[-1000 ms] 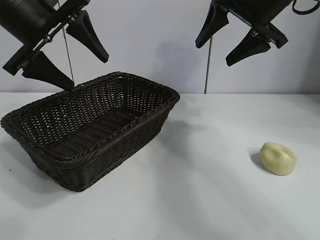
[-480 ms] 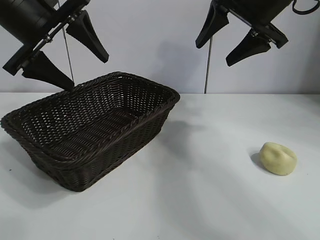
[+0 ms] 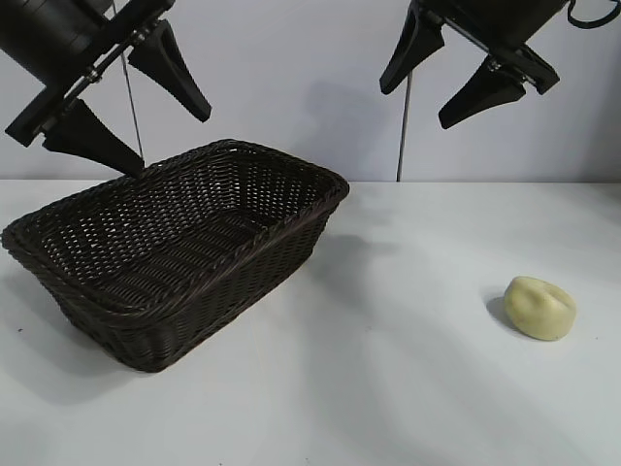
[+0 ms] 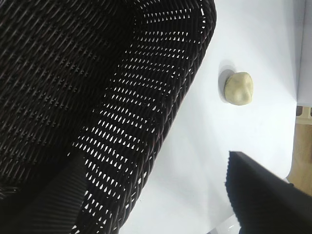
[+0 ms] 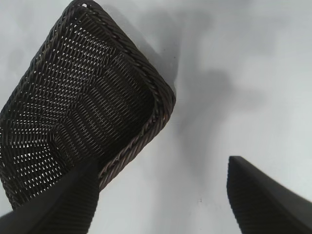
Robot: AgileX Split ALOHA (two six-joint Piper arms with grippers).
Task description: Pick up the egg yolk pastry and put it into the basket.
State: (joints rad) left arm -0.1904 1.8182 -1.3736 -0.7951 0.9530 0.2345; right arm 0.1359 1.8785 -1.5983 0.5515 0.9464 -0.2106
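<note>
Left gripper hangs wide open above the basket (dark wicker, on the table's left side). Right gripper spreads wide, high over the table's middle. The pastry lies far right, well apart from the basket. Nothing has shifted since the earlier frame.

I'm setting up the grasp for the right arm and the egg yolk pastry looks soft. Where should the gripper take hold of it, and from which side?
Probably from straight above, fingers closing across the rounded flanks of the egg yolk pastry, clear of the dent on top. It sits alone on the table, well apart from the basket, so nothing blocks a descent. The right gripper hangs open high above; the left gripper hangs open over the basket.
</note>
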